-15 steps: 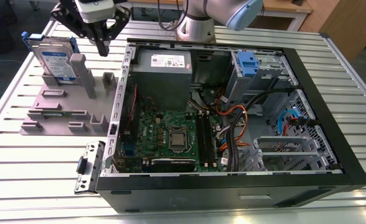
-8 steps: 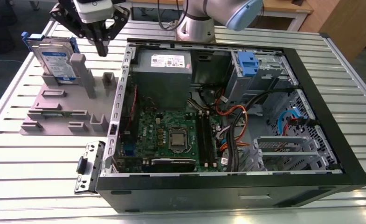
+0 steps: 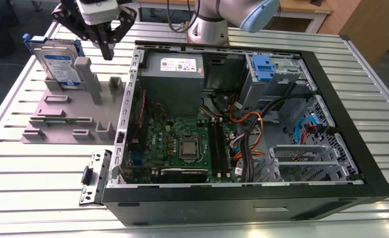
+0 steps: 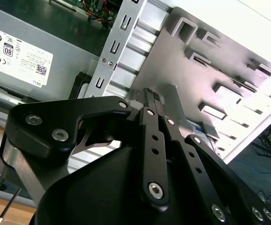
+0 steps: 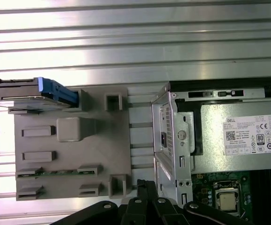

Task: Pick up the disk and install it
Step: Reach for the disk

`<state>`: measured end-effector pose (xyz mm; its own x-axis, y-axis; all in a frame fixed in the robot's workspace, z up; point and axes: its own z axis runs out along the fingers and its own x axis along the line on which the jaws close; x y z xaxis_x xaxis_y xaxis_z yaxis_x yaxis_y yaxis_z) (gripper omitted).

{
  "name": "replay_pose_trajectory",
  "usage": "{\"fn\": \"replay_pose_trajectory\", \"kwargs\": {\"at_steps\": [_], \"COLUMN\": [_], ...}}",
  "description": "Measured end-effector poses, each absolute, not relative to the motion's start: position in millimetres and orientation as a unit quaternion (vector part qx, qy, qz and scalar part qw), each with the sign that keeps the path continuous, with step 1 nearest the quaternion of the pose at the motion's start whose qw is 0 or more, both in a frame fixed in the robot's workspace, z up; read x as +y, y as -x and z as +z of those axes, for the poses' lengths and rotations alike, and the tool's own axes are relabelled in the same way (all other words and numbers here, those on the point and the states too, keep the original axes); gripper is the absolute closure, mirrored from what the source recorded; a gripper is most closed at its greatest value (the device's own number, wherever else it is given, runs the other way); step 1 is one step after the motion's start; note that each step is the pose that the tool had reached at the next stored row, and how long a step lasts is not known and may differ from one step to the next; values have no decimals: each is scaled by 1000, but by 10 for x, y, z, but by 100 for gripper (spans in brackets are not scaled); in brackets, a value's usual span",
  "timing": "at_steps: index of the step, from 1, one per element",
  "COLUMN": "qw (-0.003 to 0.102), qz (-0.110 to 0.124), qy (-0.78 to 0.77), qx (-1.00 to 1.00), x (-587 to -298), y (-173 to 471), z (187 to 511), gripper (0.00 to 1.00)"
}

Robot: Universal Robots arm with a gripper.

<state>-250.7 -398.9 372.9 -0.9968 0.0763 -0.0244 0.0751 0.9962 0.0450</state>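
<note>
Status: fingers (image 3: 107, 51) pinched together, tips meeting, nothing between them, so empty. They point down and hover over the table (image 3: 379, 74), above the strip where the grey fixture plate (image 3: 62, 116) meets the side wall of the open PC case (image 3: 247, 198). I can't see them touching either one.

The disk (image 3: 57, 63) is not in the case. It stands on edge in a slot at one end of the fixture plate, to the side of my fingers that faces away from the case. It is near, with a clear gap. In the first wrist view it shows edge-on, with its blue bracket (image 5: 58, 90) at the end closest to me. A grey upright post (image 3: 83, 72) of the plate stands just beside the disk, on my fingers' side.

On the other side of the fingers is the case interior:
- The power supply (image 3: 174, 74) with its white sticker is the part closest to the tips, just past the case wall. It shows in both wrist views.
- The drive cage with a blue latch (image 3: 263, 67) sits beyond the power supply, well apart from me.
- The motherboard (image 3: 181, 144) lies flat in the case, and its CPU (image 5: 228, 200) is visible.
- A cable bundle (image 3: 247, 124) in orange, black and blue runs between the board and the cage.

A loose metal bracket (image 3: 93, 176) lies on the table past the far end of the fixture plate, by the case corner and well away from the fingers.

In the second wrist view the tips sit over the plate's edge, next to the case's slotted flange (image 4: 119, 35).
</note>
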Motion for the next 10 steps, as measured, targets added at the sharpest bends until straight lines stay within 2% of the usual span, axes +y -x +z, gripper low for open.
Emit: {"fn": "replay_pose_trajectory", "kwargs": {"at_steps": [10], "qw": [13], "qz": [22], "qy": [-38], "qx": [999], "x": [-3989], "y": [2532], "z": [3724], "gripper": [90]}}
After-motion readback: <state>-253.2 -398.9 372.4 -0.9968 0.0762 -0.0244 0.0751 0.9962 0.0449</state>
